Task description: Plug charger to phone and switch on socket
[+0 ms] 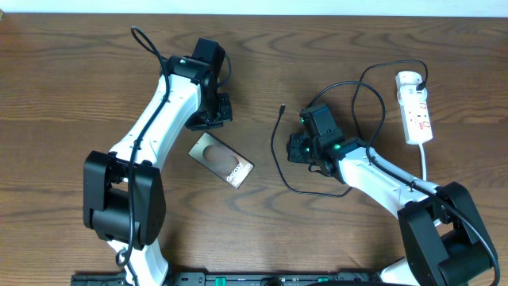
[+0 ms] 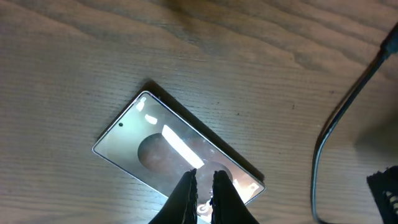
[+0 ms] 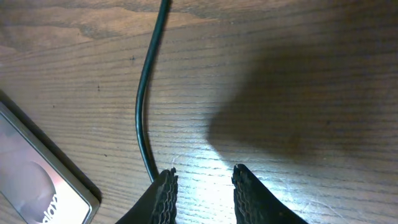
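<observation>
The phone (image 1: 222,160) lies flat and slanted on the table, screen up, between the two arms. My left gripper (image 1: 209,121) hovers just above and behind it. In the left wrist view its fingers (image 2: 186,193) are pressed nearly together over the phone (image 2: 161,146), with nothing in them. The charger (image 1: 279,147), a thin black cable, curves from its free tip (image 1: 282,106) round to the white socket (image 1: 416,107) at the far right. My right gripper (image 1: 295,149) stands next to the cable. It is open (image 3: 204,175), and the charger (image 3: 143,99) passes just outside its left finger.
The socket's white cord (image 1: 425,163) runs down towards the right arm's base. A corner of the phone (image 3: 37,180) shows at the lower left of the right wrist view. The charger (image 2: 336,124) also crosses the right side of the left wrist view.
</observation>
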